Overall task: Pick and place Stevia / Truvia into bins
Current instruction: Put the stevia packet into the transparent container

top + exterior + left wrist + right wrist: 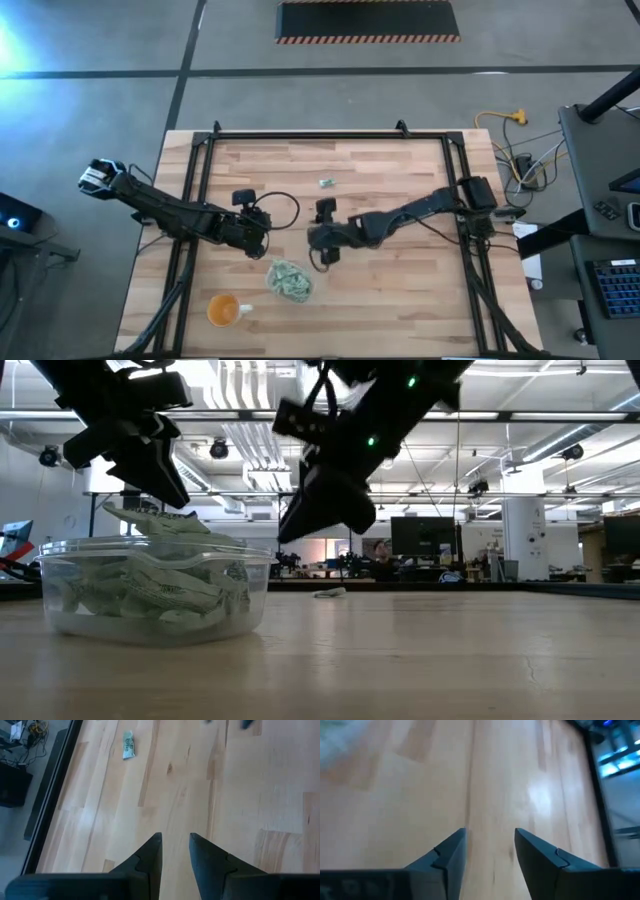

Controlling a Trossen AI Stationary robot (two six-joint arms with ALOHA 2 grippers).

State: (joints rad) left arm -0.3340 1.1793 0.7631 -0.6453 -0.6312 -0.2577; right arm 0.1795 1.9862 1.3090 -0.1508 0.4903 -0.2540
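My left gripper [175, 851]: fingers slightly parted, nothing between them, hanging above bare wood near the table's middle. My right gripper [490, 847]: fingers spread wider, also empty, raised over bare wood just beside the left one.

Bin [290, 279]: clear tub sitting below both grippers toward the near edge, already heaped with packets; in the low view [150, 585] the pile rises above the rim, one packet poking up at an angle.

Remaining Stevia packet [326, 183]: single one lying flat on the wood toward the far side, well apart from the bin; the left wrist view shows it ahead [128, 744]. Orange cup [223, 309] stands beside the bin, nearer the table's corner.

Risks, as I judge them:
- Packet is thin and flat; fingertips may slide over it or push it along the wood instead of pinching.
- Both arms sit close together; reaching with one could clip the other.
- Bin is overfull; a drop onto the heap could slide off, or dislodge the tilted packet.
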